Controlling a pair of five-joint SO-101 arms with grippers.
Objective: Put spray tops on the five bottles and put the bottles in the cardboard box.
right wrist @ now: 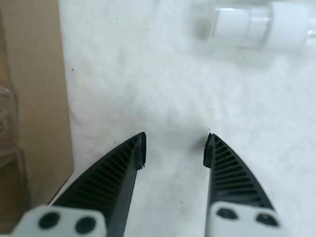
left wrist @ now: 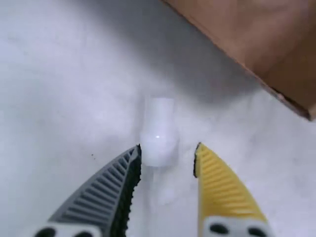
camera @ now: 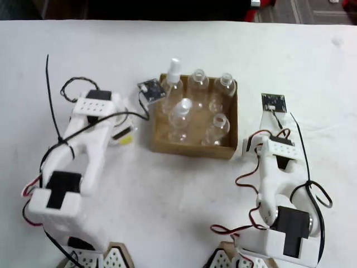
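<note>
Left claw (left wrist: 168, 148) is open, its tips either side of a spray top (left wrist: 158, 134) lying on the table (left wrist: 59, 74) just left of the box (camera: 192, 148). Right claw (right wrist: 175, 140) is open, empty. The top is likely light, rigid, slippery plastic; grip across its wide body.

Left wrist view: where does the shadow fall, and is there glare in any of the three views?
Left wrist view: a dark shadow spreads over the table beside the cardboard box; the spray top inside the open left claw carries one small bright glint. Right wrist view: the table is lit evenly, with no glare. High view: the clear bottles catch pale highlights.
</note>
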